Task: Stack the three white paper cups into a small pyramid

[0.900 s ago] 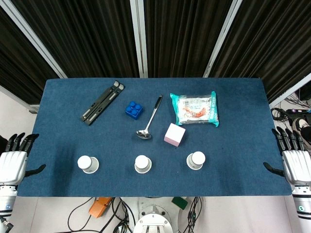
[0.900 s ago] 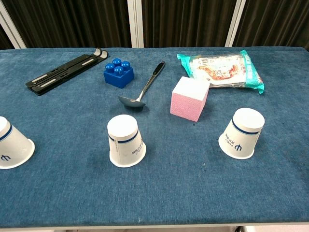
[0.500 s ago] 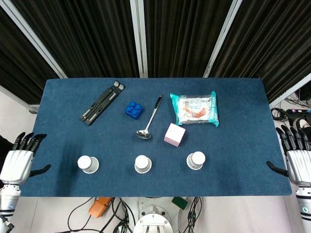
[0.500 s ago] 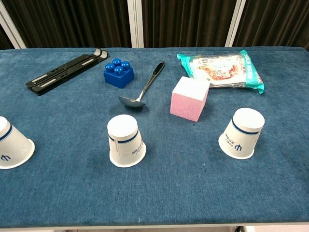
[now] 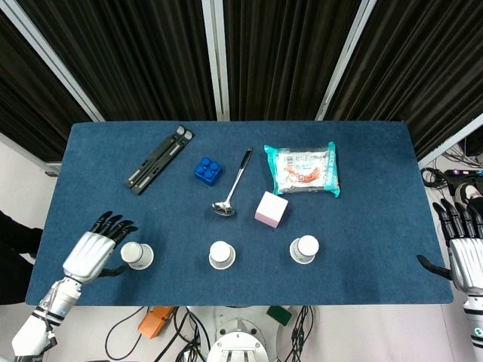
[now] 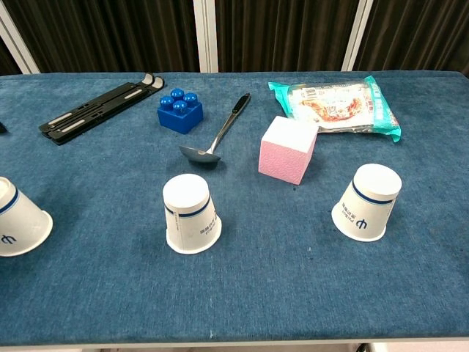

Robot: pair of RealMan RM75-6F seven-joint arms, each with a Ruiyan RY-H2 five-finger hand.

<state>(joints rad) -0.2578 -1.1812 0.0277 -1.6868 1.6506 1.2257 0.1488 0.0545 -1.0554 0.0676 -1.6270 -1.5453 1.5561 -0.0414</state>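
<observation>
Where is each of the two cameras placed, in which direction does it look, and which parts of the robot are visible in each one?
Head view: it sits high above the near edge and looks almost straight down on the blue cloth table; the left hand lies beside the left white paper cup, and the right hand is off the right edge.
Chest view: it sits low at the near edge and looks forward across the table; almost nothing of the robot shows.
Shared: the three cups, the pink foam cube, the metal ladle and the blue toy brick.
</observation>
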